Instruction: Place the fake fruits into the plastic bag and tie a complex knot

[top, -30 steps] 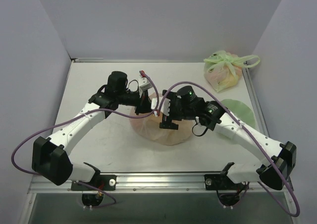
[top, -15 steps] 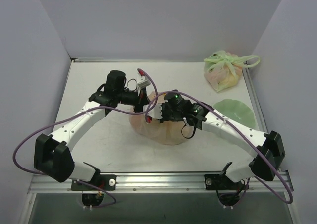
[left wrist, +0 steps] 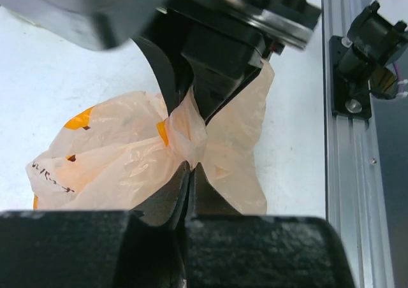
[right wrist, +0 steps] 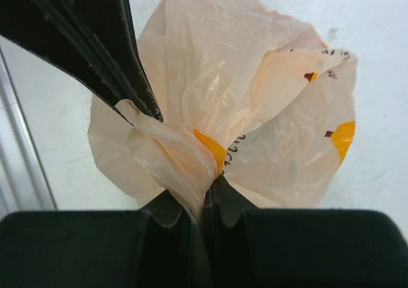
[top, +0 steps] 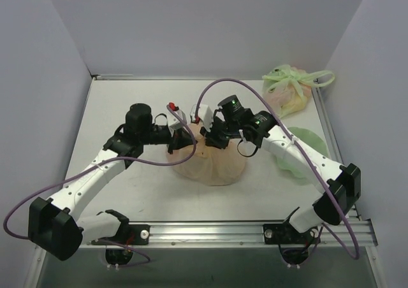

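**One bag, two grippers, both pinched on the same twist**

The one peach plastic bag (top: 213, 167) sits about mid-table, slumped and rounded, with its top gathered into a single twisted bunch (left wrist: 185, 137). A few orange patches show on the film. I honestly can't tell if they're print or fruit inside, so no fruit count from me.

Both of my grippers are on that bunch from opposite sides. My left gripper (left wrist: 191, 172) has its jaws pressed narrow with the film squeezed between them. My right gripper (right wrist: 204, 197) is the same, clamped tight on the twist, with film fanning out past the tips. In the overhead view the two nearly meet above the bag.

Further out on the white table (top: 127, 103) there are two other things, both to my right. One is a pale green bag (top: 288, 95), tied up with green handles, in the far right corner. The other is a flat light green film sheet (top: 309, 144), partly under my right arm.
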Controlling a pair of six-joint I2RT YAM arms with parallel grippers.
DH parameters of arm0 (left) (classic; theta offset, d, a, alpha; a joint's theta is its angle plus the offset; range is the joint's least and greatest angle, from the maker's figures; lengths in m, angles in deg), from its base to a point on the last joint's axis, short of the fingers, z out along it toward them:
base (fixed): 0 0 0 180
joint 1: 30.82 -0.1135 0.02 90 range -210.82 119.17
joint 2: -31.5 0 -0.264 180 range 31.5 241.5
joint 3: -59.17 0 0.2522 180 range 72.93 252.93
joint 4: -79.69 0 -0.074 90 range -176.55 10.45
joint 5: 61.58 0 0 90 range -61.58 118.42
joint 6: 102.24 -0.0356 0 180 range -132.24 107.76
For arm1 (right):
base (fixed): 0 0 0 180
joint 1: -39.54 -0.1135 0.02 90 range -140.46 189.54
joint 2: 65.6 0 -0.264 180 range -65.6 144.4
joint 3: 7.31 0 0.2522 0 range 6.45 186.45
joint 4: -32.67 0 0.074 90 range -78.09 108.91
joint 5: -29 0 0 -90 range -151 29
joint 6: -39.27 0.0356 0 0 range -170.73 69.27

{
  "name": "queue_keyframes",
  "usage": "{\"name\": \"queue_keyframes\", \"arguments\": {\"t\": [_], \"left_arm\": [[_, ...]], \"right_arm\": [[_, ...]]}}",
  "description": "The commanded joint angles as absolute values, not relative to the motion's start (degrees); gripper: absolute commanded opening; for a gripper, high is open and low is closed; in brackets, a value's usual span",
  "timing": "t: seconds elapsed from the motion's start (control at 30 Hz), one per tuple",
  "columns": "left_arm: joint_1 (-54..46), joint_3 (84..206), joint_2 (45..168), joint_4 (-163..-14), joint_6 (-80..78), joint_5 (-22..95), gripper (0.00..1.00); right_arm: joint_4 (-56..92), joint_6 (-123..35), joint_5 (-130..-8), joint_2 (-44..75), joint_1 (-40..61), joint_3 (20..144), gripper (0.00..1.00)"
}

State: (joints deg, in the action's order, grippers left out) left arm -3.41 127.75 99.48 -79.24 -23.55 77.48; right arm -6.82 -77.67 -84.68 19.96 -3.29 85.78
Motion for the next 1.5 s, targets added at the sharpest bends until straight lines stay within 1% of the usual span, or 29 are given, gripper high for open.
{"name": "queue_keyframes", "arguments": {"t": [0.0,0.03,0.13,0.33,0.4,0.53,0.6,0.67,0.7,0.73,0.77,0.8,0.87,0.9,0.93,0.97,1.1,1.23,1.37,1.4,1.47], "left_arm": [[-3.1,125.1,99.7,-70.6,-29.8,76.1,0.0],[-2.7,124.9,99.7,-68.6,-31.2,77.5,0.0],[-2.2,122.4,98.5,-69.1,-31.1,79.7,0.0],[-2.3,118.1,91.5,-77.0,-24.2,74.8,0.0],[-2.3,118.1,89.5,-77.8,-23.8,72.0,0.0],[-1.4,120.5,87.9,-73.9,-26.2,74.6,0.0],[-1.9,123.0,89.0,-74.3,-22.4,73.5,0.18],[-3.0,125.3,91.5,-77.0,-19.5,75.4,0.29],[-3.1,126.0,92.7,-78.0,-16.4,76.5,0.4],[-3.2,126.7,95.0,-80.3,-14.2,76.7,0.45],[-3.3,127.4,96.3,-81.4,-12.5,77.1,0.47],[-3.4,128.6,97.6,-82.3,-8.8,78.0,0.56],[-3.5,129.4,100.4,-87.7,-5.2,81.1,0.66],[-3.5,130.3,101.2,-89.2,-2.1,81.9,0.69],[-3.3,130.6,102.4,-92.1,-0.8,83.4,0.76],[-2.6,130.9,102.9,-93.2,0.1,83.5,0.78],[-1.4,131.5,105.1,-97.4,3.7,83.0,0.79],[-1.2,132.0,107.9,-100.5,6.1,82.7,0.75],[-0.7,133.2,109.4,-100.9,6.5,83.4,0.62],[-0.4,133.3,109.7,-100.8,6.4,83.7,0.54],[-0.3,133.5,110.6,-100.8,6.7,84.3,0.44]], "right_arm": [[-12.1,-69.0,-84.6,18.4,0.5,89.2,0.0],[-12.3,-68.3,-84.6,18.7,0.8,89.4,0.0],[-12.9,-66.3,-84.2,18.9,1.0,89.2,0.0],[-14.5,-63.9,-85.3,17.8,1.1,86.0,0.0],[-14.9,-63.7,-85.2,17.5,1.2,85.1,0.0],[-14.8,-65.2,-85.7,16.7,1.1,84.6,0.0],[-12.8,-67.7,-85.8,15.1,1.0,82.9,0.0],[-8.3,-69.2,-85.8,13.3,0.9,80.2,0.0],[-7.0,-70.6,-85.7,12.4,0.7,78.2,0.0],[-6.1,-71.7,-85.9,11.1,0.3,77.6,0.0],[-4.9,-72.5,-85.8,10.7,0.0,77.0,0.0],[-4.1,-73.8,-85.6,10.3,-0.3,76.6,0.0],[-2.7,-75.2,-86.3,9.2,-0.6,75.4,0.0],[-2.2,-75.8,-86.3,8.7,-0.8,74.9,0.0],[-2.2,-76.5,-86.1,8.6,-1.1,74.8,0.0],[-1.7,-76.7,-86.2,8.5,-1.1,74.7,0.0],[0.4,-78.9,-86.8,7.3,-2.0,73.4,0.0],[1.5,-80.9,-87.5,5.7,-2.8,71.7,0.0],[1.7,-81.4,-87.1,5.0,-3.3,70.8,0.0],[1.9,-81.2,-87.0,5.0,-3.3,70.9,0.0],[1.9,-80.8,-86.6,5.1,-3.2,71.0,0.0]]}}
